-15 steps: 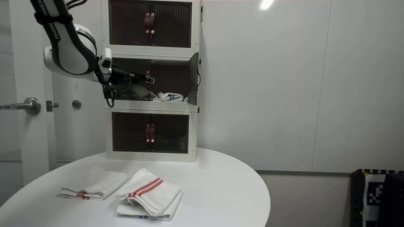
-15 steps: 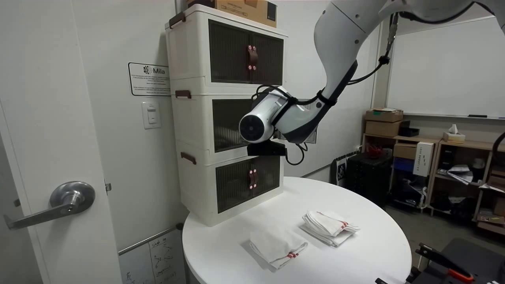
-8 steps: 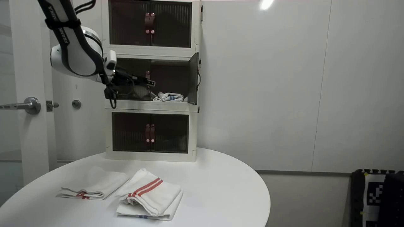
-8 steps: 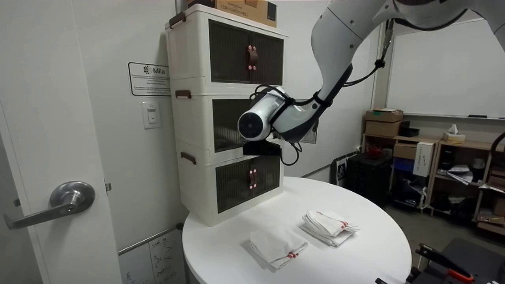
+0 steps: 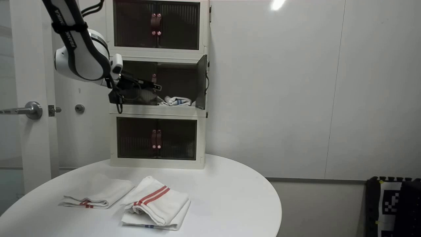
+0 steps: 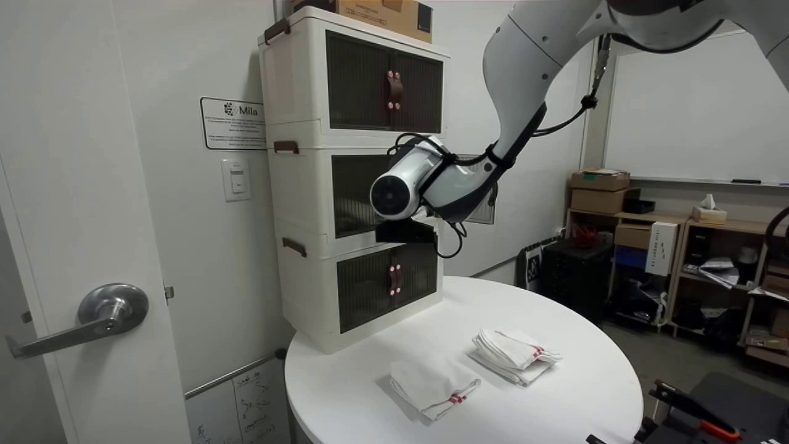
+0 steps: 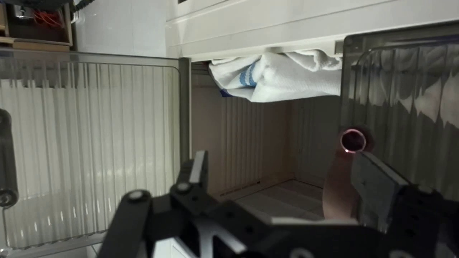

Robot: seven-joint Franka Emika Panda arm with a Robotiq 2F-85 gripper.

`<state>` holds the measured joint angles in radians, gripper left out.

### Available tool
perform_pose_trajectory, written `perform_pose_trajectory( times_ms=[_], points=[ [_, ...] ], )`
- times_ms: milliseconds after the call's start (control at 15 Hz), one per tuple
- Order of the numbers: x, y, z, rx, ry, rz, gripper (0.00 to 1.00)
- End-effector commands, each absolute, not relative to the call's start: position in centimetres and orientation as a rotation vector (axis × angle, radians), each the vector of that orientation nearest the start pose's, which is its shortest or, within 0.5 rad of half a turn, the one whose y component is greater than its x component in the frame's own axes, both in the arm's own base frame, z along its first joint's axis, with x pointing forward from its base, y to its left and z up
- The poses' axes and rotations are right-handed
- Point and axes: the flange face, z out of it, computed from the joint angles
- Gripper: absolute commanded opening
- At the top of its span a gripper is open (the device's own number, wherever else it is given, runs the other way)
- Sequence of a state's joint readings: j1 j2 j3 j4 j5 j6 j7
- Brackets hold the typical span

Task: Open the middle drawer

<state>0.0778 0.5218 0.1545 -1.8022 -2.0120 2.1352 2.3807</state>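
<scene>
Middle drawer (image 6: 300,185): two-doored centre tier of a white cabinet (image 5: 158,163), standing at 12 o'clock on the bench (image 5: 236,197) in an exterior view.
Open door (image 7: 118,143): ribbed, translucent; swung outward, at 9 o'clock in the wrist view.
Closed door (image 7: 412,143): ribbed; at 3 o'clock there, reddish handle (image 7: 338,190) by its edge.
Towel (image 7: 283,77): white, blue-striped; inside the drawer, at 12 o'clock there.
Tool (image 7: 281,163): fingers (image 7: 374,186) spread well apart; one overlaps the handle in the wrist view, contact cannot be told.
Folded cloth (image 5: 105,192): on the bench, at 9 o'clock of a cloth stack (image 5: 164,207) in an exterior view.
</scene>
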Motion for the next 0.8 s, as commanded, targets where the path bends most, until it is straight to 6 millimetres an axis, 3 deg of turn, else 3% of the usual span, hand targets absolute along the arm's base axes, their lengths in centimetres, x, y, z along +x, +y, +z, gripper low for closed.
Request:
perform_pose_trajectory(
  times_ms=[0, 400, 733],
  points=[
    [68.2, 10.4, 29.0, -2.518, 0.895, -2.294, 1.00],
    [69.0, 10.8, 29.7, -2.449, 0.878, -2.320, 1.00],
    [69.3, 9.5, 30.5, -2.431, 0.932, -2.344, 1.00]
  ],
)
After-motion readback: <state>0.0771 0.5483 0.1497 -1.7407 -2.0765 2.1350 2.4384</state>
